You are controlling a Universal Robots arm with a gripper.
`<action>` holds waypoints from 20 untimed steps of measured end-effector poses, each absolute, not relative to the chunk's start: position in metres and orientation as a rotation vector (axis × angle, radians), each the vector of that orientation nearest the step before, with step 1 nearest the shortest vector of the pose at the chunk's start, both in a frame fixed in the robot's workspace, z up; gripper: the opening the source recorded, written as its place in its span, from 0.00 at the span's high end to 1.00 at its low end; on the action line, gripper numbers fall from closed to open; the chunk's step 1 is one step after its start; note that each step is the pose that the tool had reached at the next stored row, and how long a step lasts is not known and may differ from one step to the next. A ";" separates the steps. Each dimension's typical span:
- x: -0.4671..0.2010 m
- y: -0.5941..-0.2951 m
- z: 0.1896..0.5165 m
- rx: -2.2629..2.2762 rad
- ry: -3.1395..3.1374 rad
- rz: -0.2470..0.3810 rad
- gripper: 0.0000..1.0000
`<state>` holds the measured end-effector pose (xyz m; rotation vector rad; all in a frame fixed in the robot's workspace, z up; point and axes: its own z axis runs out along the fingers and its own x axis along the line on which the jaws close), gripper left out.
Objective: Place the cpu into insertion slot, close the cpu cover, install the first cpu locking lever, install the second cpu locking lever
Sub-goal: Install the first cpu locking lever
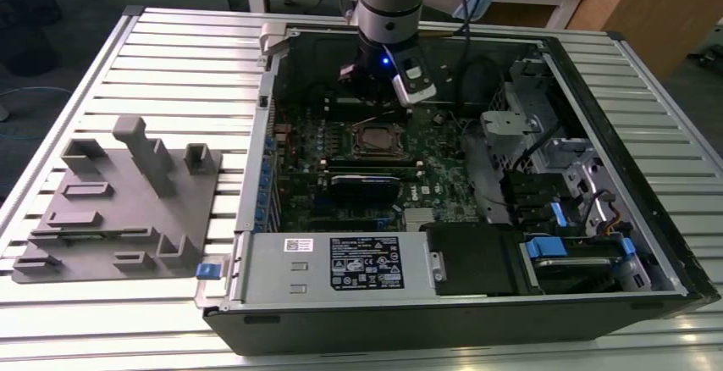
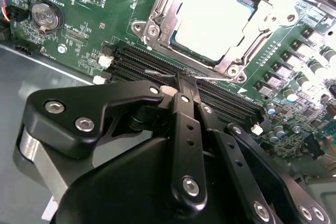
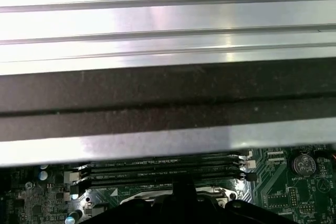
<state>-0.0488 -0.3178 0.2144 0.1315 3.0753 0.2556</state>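
Gripper: black gripper (image 2: 181, 82), fingers pressed together.
Chip: pale square cpu (image 2: 215, 19) under silvery frame cover (image 2: 157, 14).
Technique: likely locking stage; push low, steadily.

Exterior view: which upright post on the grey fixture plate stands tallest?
The slim middle post on the grey fixture plate; its neighbours on either side stand clearly lower.

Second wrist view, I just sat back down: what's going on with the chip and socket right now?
One robot arm reaches into the open computer case on the slatted table. Its gripper hangs low over the green board, right beside the socket and above the long memory slots. The chip sits in the socket and the metal cover lies flat over it. A thin metal rod, likely a locking lever, lies at the gripper's tip.
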 end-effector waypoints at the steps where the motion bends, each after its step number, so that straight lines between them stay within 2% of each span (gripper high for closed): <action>1: -0.049 -0.318 0.214 0.132 3.075 0.251 0.89; 8: -0.047 -0.313 0.211 0.134 3.077 0.216 0.89; 20: -0.046 -0.310 0.209 0.148 3.076 0.199 0.89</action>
